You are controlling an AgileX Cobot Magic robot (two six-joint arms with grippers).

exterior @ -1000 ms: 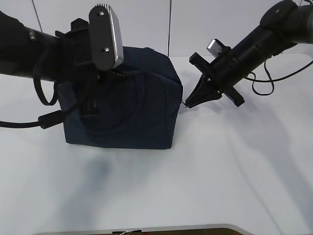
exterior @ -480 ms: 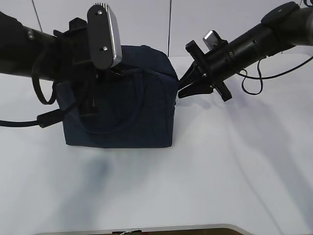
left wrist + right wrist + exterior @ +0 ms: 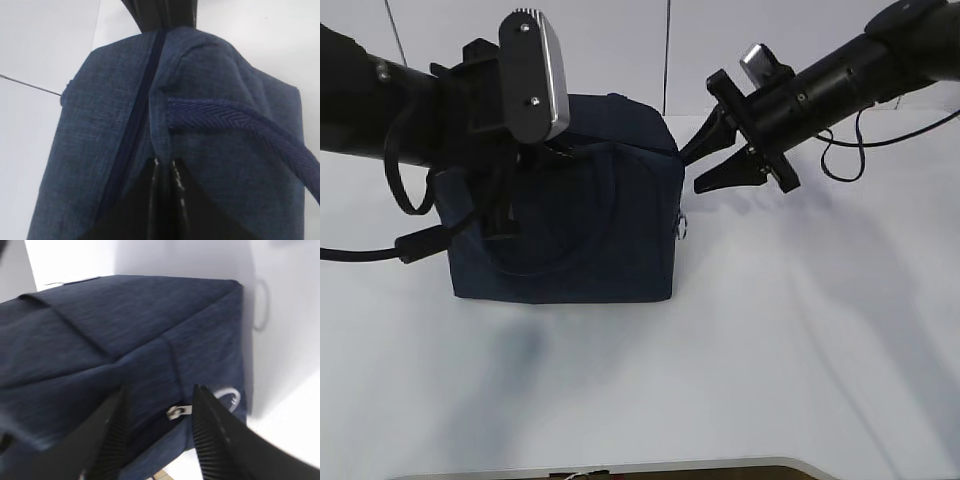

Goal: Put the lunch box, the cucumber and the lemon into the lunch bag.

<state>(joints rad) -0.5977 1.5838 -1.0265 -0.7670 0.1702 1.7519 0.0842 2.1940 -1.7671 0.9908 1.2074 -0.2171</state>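
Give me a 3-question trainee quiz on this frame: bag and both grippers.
1. True or false: the zipper along the top of the lunch bag is closed.
2. What is the left gripper doing? A) hanging open above the table B) shut, pinching the bag's fabric C) holding a handle loop
3. Fill in: the right gripper is ____, near the bag's upper right corner, with the metal ring pull hanging free.

Key: 1 true; 2 B; 3 open

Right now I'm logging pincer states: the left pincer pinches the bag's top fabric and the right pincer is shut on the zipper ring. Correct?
Not quite. The right pincer is open, holding nothing; the zipper ring hangs free, per the right wrist view. The left pincer does pinch the lunch bag.
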